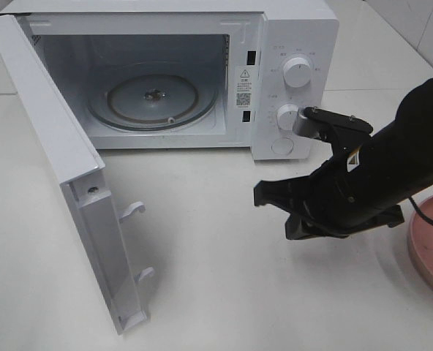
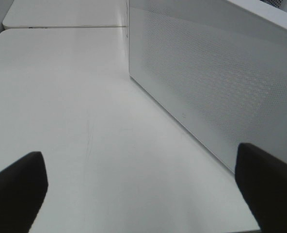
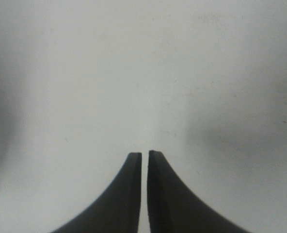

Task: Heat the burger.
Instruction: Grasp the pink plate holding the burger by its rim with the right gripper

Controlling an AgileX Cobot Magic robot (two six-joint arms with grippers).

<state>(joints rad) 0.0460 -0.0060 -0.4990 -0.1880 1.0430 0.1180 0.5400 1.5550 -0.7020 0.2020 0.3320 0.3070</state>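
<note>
Right fingers: the two black right fingers (image 3: 160,199) are almost closed, with only a thin slit between the tips. They hold nothing.
Under them: the plain white counter (image 1: 202,278). The fingers are over it, in front of the microwave.
Left fingers: the two black left fingers (image 2: 17,189) stand very wide apart. Nothing is between them, only counter.
Near the left fingers: a white dotted wall (image 2: 216,82) with tiny dots all over stands on the far side of them. I cannot tell which part of the microwave it is.
Right arm: the thick black right arm (image 1: 392,161) comes in from the right side, above the edge of the plate.
Plate: a round pink plate (image 1: 430,252) lies on the counter at the far right, only partly in view.
Microwave: a white box-shaped microwave (image 1: 297,33) sits at the back of the counter. Its white door (image 1: 99,241) stands wide open on the left.
Inside: a round glass turning plate (image 1: 154,99) lies flat on the floor of the microwave.
Knobs: a top white round knob (image 1: 297,73), a lower white round knob (image 1: 288,115) and a white round button (image 1: 282,146) sit one under the other.
Writing: a small white sticker (image 1: 244,86) with a warning triangle is beside the opening. Its print and the marks around the knobs are too small to read.
Burger: the burger does not show in any view, so I cannot tell where it is.
</note>
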